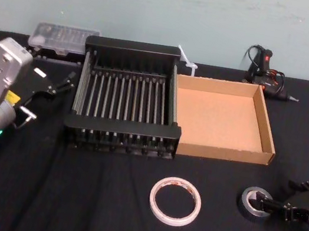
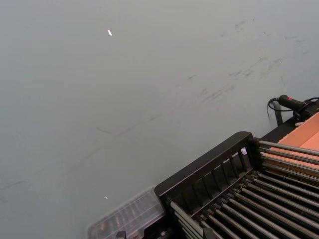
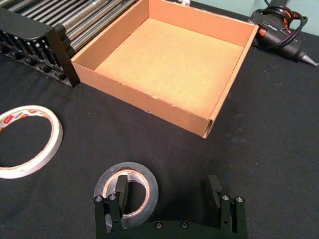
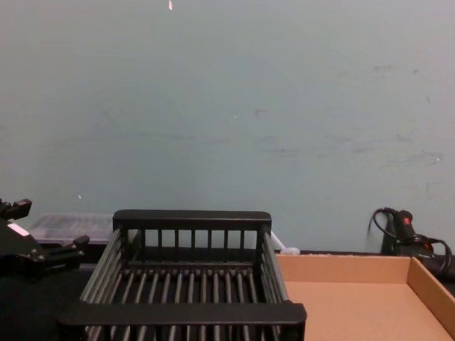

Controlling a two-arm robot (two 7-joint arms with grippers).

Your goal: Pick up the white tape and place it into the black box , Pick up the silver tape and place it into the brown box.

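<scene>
Right gripper (image 3: 167,195) is sitting low near the front right corner of the black cloth tabletop (image 1: 95,213), working on the small round roll of dull grey-silver tape (image 3: 128,167). The roll is lying flat on the cloth, apart from the shallow brown cardboard tray (image 3: 144,94), which is farther back.

Judged step: reaching down to the silver roll, lift not yet begun. To do it well:
- bring the tips down to cloth level so the pinch is taking the full height of the roll's wall;
- close slowly, since the roll is light and likely to slide toward the outer finger;
- lift straight up before carrying it back over the tray's low front wall.

Claw: the jaws are standing wide apart and gripping nothing. One finger (image 3: 119,189) is at the roll's pale centre, over it or in it; actual contact with the inner wall cannot be told. The other finger is standing well outside the roll over bare cloth.

The small round roll of white tape (image 1: 172,218) is lying flat near the middle of the front edge, untouched. The black slatted crate (image 1: 122,126) is sitting mid-tabletop, its right side against the tray.

Left gripper (image 1: 50,97) is idling by the left edge beside the crate, fingers apart, empty.
</scene>
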